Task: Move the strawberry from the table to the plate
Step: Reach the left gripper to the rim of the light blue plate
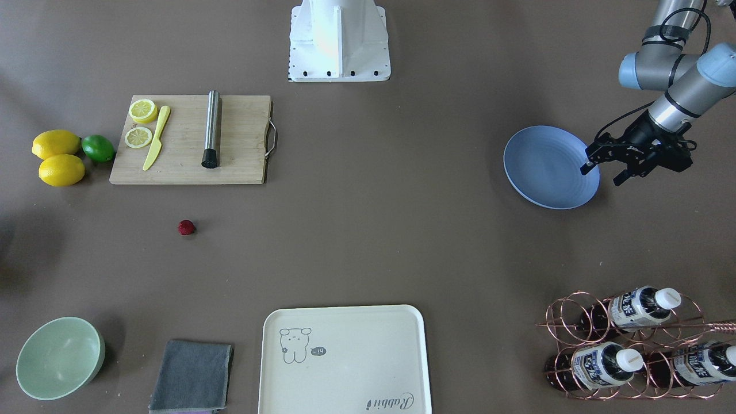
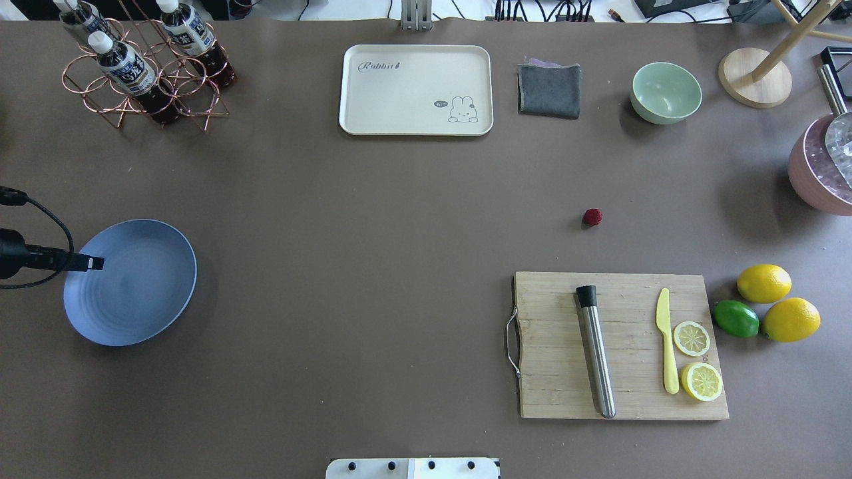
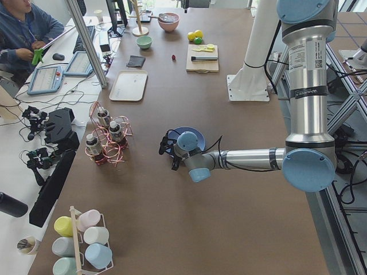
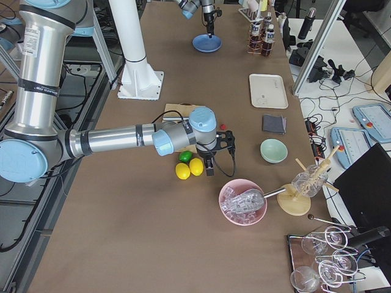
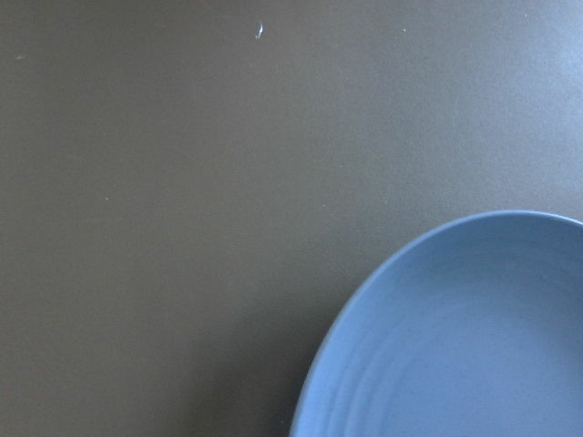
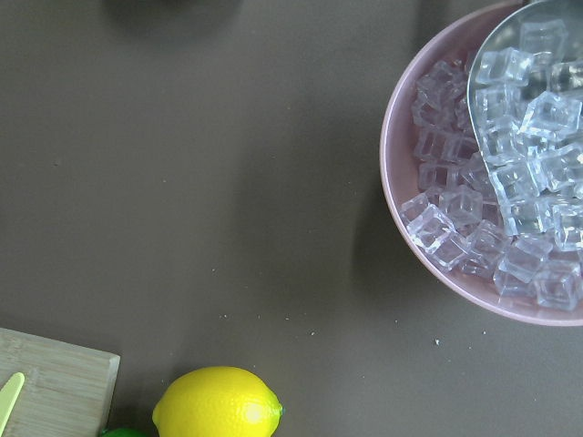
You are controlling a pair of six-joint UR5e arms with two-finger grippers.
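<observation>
The strawberry (image 1: 186, 227) (image 2: 592, 216) is a small dark-red berry lying alone on the grey-brown table (image 1: 368, 230), in front of the wooden cutting board. Far across the table sits the light-blue plate (image 1: 546, 167) (image 2: 133, 286) (image 5: 474, 346), with nothing on it. My left gripper (image 1: 602, 174) hovers at the plate's outer rim, open, the rim between its fingers. My right gripper (image 4: 211, 160) shows only in the exterior right view, near the lemons and above the table; it is open.
A cutting board (image 1: 190, 141) carries lemon slices, a yellow knife and a metal muddler. Two lemons and a lime (image 1: 98, 148) lie beside it. A pink bowl of ice (image 6: 492, 182), a green bowl (image 1: 57, 356), grey cloth (image 1: 192, 376), cream tray (image 1: 345, 359) and bottle rack (image 1: 632, 345) line the edges.
</observation>
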